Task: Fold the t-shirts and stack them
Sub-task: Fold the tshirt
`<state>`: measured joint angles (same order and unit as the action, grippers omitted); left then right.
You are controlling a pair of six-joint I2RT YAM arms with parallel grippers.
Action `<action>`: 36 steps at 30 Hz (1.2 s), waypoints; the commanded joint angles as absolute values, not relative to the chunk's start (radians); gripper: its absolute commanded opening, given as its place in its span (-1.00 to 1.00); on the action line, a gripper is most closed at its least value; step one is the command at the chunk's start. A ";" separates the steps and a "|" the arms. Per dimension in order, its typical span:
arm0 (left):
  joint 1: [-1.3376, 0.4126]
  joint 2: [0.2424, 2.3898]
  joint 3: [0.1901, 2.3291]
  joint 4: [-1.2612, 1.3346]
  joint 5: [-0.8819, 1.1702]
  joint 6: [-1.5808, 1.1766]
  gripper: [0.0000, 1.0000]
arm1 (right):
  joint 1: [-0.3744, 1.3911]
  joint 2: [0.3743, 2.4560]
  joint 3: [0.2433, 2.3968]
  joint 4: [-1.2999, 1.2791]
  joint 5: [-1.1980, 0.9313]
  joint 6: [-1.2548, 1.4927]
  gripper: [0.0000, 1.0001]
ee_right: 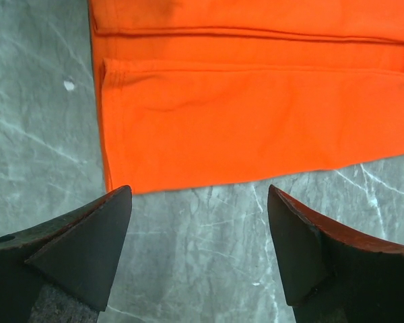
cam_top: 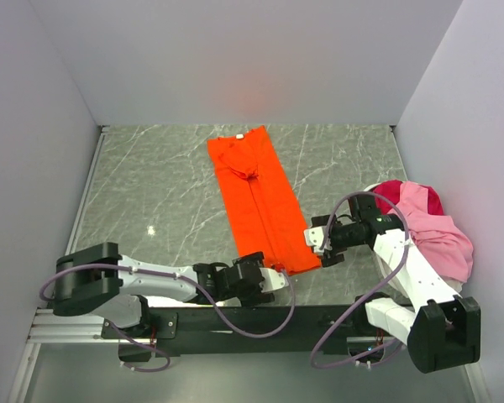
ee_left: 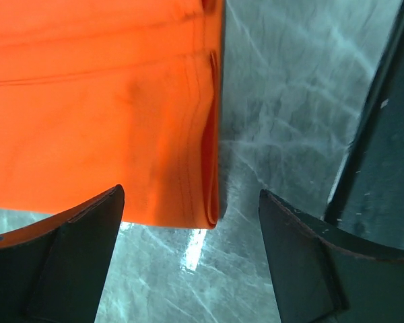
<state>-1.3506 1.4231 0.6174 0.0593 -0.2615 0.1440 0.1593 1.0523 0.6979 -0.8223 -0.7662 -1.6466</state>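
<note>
Orange t-shirt [cam_top: 256, 197], folded into a long narrow strip, is being carried by the middle of the tabletop [cam_top: 151, 185]. Its long axis is running from the far side toward the arms, leaning slightly right at the near end. At that near end the left claw [cam_top: 275, 274] is being held released, jaws spread, just beside the strip's near edge. In the left wrist view a hemmed corner of the orange cloth is being framed between the spread fingers [ee_left: 74, 269]. A little further right, the right claw [cam_top: 316, 243] is likewise being held released, nothing gripped, just off the strip's near right corner. Both claws are being judged about equally close, so a lengthwise fold away from the arms is being favoured. At the right edge a pink t-shirt [cam_top: 441, 231] and a magenta-red t-shirt [cam_top: 395, 191] are lying heaped beside the right arm, well apart from the strip. Nothing is being seen in the way.
</note>
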 commanded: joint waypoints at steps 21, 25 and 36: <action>-1.328 1.479 0.629 0.118 -0.285 0.259 -0.99 | 0.279 1.112 0.580 -0.724 -0.635 -1.793 0.58; -1.327 1.463 0.623 0.130 -0.264 0.256 -0.99 | 0.373 1.126 0.554 -0.686 -0.597 -1.737 0.42; -1.321 1.433 0.595 0.158 -0.242 0.250 -0.99 | 0.554 1.161 0.494 -0.557 -0.476 -1.575 0.12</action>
<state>-1.3254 1.4715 0.5915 0.1059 -0.2592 0.2501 0.5247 1.1435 0.5011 -0.6277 -0.5289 -1.6367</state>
